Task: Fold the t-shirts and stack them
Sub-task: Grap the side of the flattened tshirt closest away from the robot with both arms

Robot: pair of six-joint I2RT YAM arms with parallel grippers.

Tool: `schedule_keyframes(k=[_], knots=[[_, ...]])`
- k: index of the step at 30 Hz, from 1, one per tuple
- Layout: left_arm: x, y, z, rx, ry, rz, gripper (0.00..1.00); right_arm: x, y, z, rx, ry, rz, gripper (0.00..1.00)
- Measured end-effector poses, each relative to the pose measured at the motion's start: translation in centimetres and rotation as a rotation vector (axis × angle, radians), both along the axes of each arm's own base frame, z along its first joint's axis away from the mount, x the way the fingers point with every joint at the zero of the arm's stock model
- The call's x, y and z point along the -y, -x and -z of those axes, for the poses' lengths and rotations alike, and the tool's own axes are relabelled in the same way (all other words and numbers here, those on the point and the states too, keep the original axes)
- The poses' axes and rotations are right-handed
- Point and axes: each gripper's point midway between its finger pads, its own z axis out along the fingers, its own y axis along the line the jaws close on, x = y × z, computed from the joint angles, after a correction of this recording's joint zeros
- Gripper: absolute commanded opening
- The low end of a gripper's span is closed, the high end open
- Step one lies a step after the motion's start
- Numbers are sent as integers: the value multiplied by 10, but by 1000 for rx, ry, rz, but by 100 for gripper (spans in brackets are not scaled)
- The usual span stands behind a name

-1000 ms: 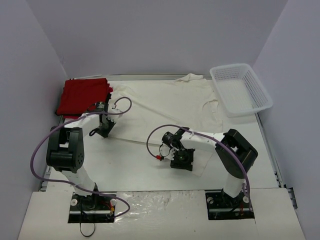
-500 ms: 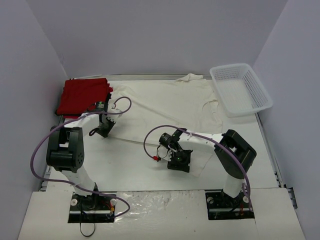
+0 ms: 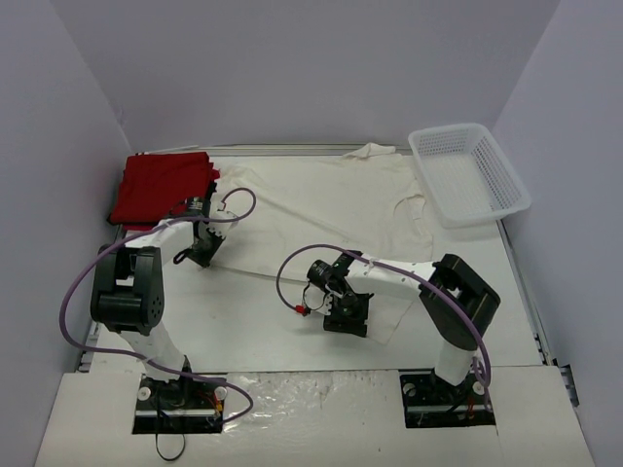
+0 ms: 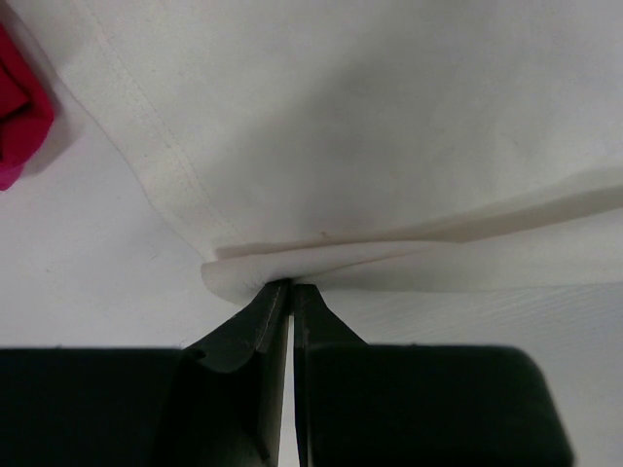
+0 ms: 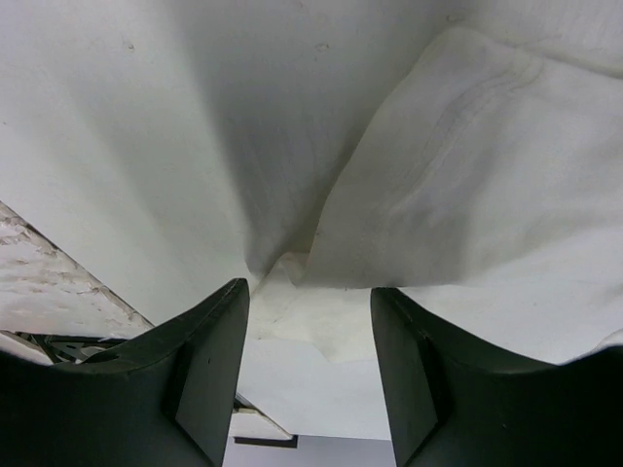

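Right claw [image 3: 347,315], lower centre of frame: jaws part-way apart, astride a raised fold of cream t-shirt [image 3: 331,209], not clamping it. Left claw [image 3: 200,255], left of centre: pinched tight on that shirt's doubled hem. Shirt spread over mid bench [image 3: 253,321]; red t-shirts [image 3: 161,185] stacked upper left, mesh basket [image 3: 429,163] upper right.

In the top view the right gripper [image 3: 346,316] is sliding across the table toward 9 o'clock, dipping slightly toward 6 o'clock, and its forearm is stretching out after it. The purple cable [image 3: 288,265] looping off that wrist is swinging the same way, with its bend bulging farther toward 9 o'clock. The red connector [image 3: 301,309] at the cable's end is travelling with it. Slightly more of the cream-white t-shirt [image 3: 331,209] is showing at the gripper's 3 o'clock side.
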Motion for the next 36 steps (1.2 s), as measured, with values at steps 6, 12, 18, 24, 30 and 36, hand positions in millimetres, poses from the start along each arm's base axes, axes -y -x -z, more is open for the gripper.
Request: schedule_keyframes(k=[6, 12, 18, 24, 30, 36], knots=[[0, 0, 0, -1, 0, 0, 2, 3, 1, 6, -14, 26, -1, 49], [0, 0, 0, -2, 2, 0, 2, 4, 0, 7, -3, 57, -9, 47], [0, -1, 0, -2, 3, 0, 2, 6, -7, 9, 43, 103, -13, 14], [0, -1, 0, -2, 6, 1, 3, 10, -7, 9, 49, 126, -4, 0], [1, -1, 0, -2, 13, 4, 3, 10, -7, 9, 55, 129, 13, 0], [3, 2, -2, 8, 29, 19, 2, 7, -10, 5, 86, 106, 58, 0]])
